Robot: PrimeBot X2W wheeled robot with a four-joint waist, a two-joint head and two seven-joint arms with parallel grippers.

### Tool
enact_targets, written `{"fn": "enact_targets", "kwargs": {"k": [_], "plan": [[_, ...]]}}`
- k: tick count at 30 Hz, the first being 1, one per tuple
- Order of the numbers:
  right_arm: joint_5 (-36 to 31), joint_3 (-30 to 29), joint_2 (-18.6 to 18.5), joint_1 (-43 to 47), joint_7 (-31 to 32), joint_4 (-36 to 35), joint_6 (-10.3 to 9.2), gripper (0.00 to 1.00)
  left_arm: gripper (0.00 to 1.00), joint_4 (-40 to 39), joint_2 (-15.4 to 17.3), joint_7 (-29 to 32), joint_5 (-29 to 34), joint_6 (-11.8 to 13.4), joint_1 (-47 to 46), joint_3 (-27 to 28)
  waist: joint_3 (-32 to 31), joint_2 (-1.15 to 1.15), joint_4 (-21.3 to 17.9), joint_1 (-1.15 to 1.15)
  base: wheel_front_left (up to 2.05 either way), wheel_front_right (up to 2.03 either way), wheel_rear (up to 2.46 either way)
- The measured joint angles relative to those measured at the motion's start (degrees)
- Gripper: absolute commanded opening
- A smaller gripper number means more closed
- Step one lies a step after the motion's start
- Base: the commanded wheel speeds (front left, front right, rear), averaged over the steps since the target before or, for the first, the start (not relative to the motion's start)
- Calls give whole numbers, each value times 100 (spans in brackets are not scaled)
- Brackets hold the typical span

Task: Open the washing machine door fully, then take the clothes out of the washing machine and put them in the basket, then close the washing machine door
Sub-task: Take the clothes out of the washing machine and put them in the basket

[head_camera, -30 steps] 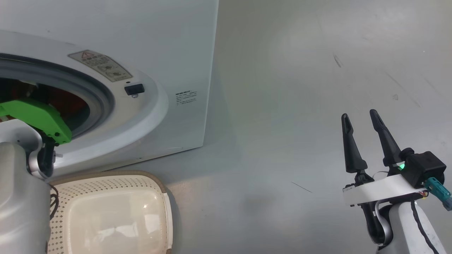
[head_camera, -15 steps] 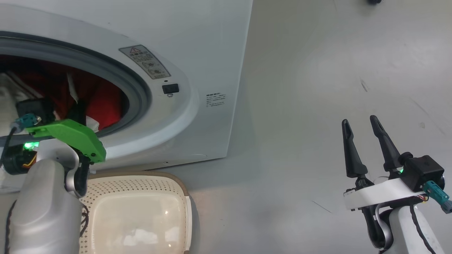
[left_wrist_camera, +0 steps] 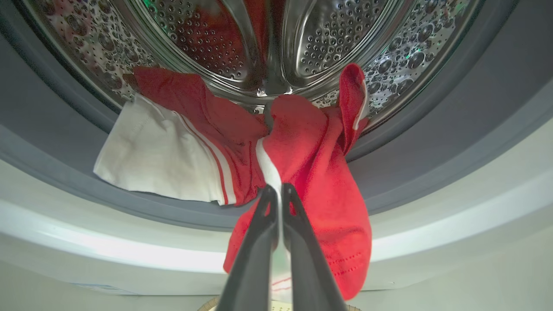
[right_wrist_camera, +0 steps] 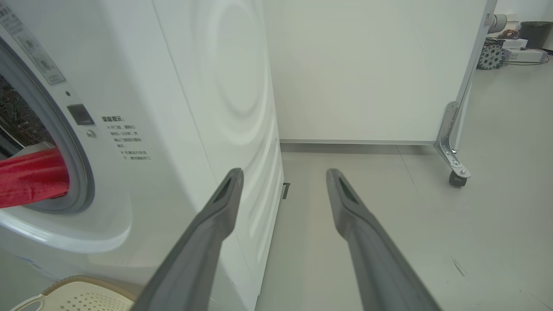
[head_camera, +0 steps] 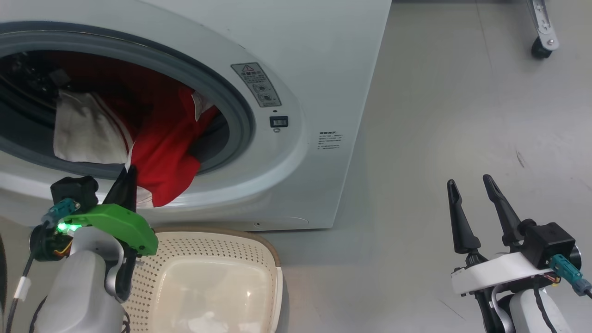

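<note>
Red clothes [left_wrist_camera: 311,172] pinched at the mouth of the washing machine [head_camera: 323,55].
Red and white fabric spills over the grey gasket [head_camera: 240,111], one red fold hanging down the white front; the left gripper [left_wrist_camera: 276,194] has its dark fingers clenched on that fold (a white stripe runs right between them). The basket [head_camera: 212,245] sits on the floor [head_camera: 439,115] just below the opening. The right gripper [head_camera: 469,181] hovers well apart, fingers spread, holding nothing.
</note>
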Motion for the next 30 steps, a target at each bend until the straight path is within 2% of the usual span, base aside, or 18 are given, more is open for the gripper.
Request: {"fn": "enact_targets", "kwargs": {"k": [13, 23, 30], "plan": [[-34, 135, 1, 208, 0, 118, 0, 100, 0, -1007, 44, -935, -20, -20, 834, 7, -551, 0, 429, 0, 0, 0, 0], [-42, 181, 9, 276, 0, 118, 0, 100, 0, -2327, 130, -1005, 56, -22, 931, 263, -668, 0, 456, 0, 0, 0, 0], [-42, 236, 18, 285, 0, 133, 0, 100, 0, -3664, 114, -1001, 280, -23, 933, 740, -711, 0, 359, 0, 0, 0, 0]]}}
